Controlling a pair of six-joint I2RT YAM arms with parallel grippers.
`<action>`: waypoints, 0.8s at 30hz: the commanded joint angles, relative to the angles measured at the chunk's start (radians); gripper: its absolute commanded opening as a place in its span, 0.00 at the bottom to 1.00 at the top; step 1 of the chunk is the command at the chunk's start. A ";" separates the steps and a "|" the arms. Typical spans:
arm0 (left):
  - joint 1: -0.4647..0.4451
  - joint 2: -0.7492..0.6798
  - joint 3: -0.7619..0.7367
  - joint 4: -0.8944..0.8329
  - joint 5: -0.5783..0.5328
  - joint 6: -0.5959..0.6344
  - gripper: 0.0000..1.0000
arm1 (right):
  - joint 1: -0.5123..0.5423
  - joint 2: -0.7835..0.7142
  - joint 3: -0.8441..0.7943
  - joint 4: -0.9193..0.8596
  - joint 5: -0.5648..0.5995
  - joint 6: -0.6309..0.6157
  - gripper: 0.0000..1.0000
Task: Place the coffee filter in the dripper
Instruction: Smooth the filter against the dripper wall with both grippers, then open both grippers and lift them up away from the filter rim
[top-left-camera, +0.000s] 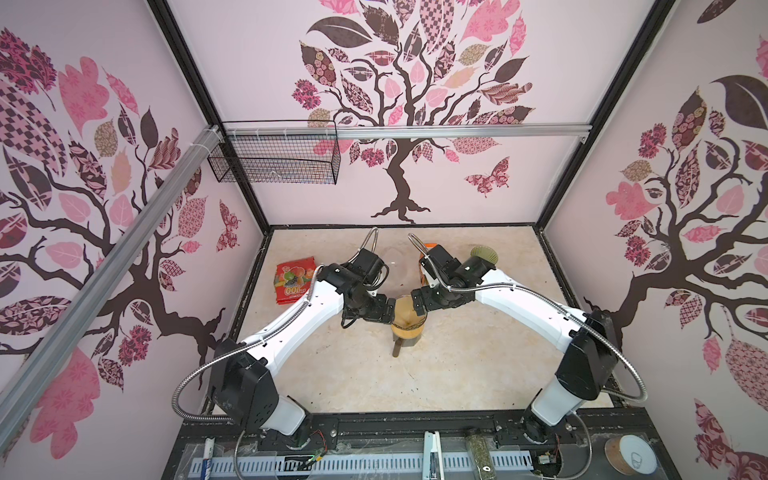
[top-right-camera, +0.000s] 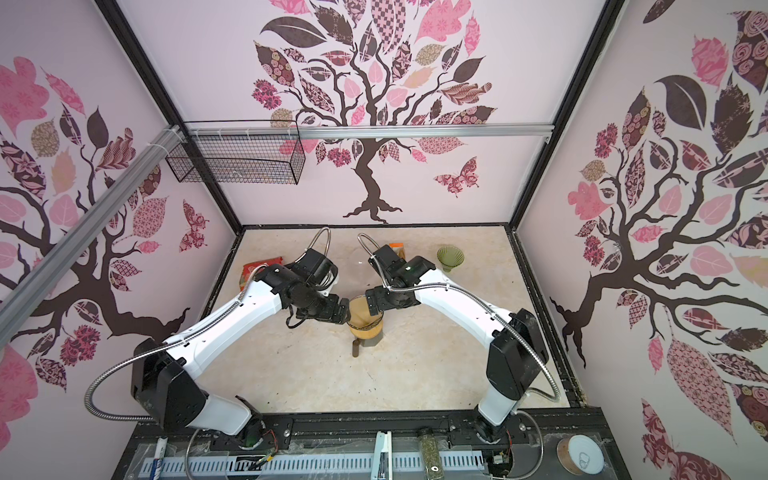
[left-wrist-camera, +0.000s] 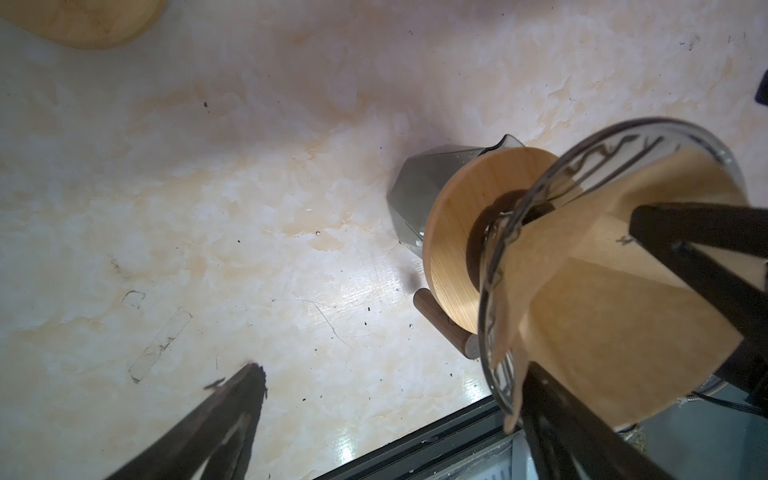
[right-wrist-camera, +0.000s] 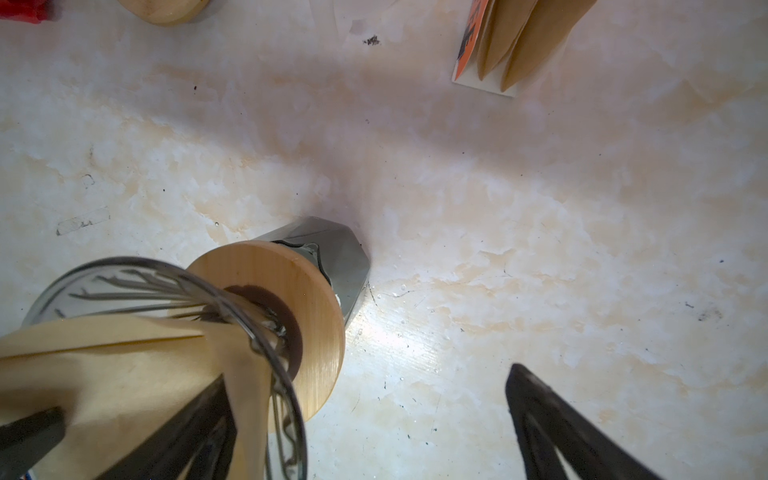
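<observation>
The brown paper coffee filter (top-left-camera: 405, 311) (left-wrist-camera: 615, 316) (right-wrist-camera: 104, 365) sits inside the glass dripper (top-left-camera: 409, 328) (left-wrist-camera: 648, 141) (right-wrist-camera: 104, 282). The dripper stands on a wooden collar (left-wrist-camera: 453, 232) over a grey carafe (right-wrist-camera: 340, 253) at mid-table. My left gripper (top-left-camera: 390, 309) (left-wrist-camera: 395, 370) is open at the dripper's left side, and my right gripper (top-left-camera: 415, 305) (right-wrist-camera: 370, 374) is open at its right. Each has one finger down in the filter's mouth and the other outside over bare table. Neither pair of jaws pinches the paper.
A pack of spare filters (right-wrist-camera: 511, 45) (top-right-camera: 397, 248) lies behind the right arm. A green ribbed cone (top-left-camera: 484, 253) stands at the back right and a red packet (top-left-camera: 295, 280) at the left. A wooden disc (left-wrist-camera: 83, 20) lies nearby. A wire basket (top-left-camera: 274, 153) hangs on the back wall.
</observation>
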 joint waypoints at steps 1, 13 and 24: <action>-0.005 -0.037 0.024 0.003 0.007 -0.005 0.97 | -0.004 0.013 0.041 -0.003 0.002 0.001 1.00; -0.005 -0.069 0.060 0.006 0.004 -0.026 0.97 | -0.004 0.012 0.040 -0.002 -0.008 -0.001 1.00; -0.003 -0.077 0.073 0.007 0.008 -0.034 0.97 | -0.004 -0.016 0.041 0.002 -0.034 -0.001 1.00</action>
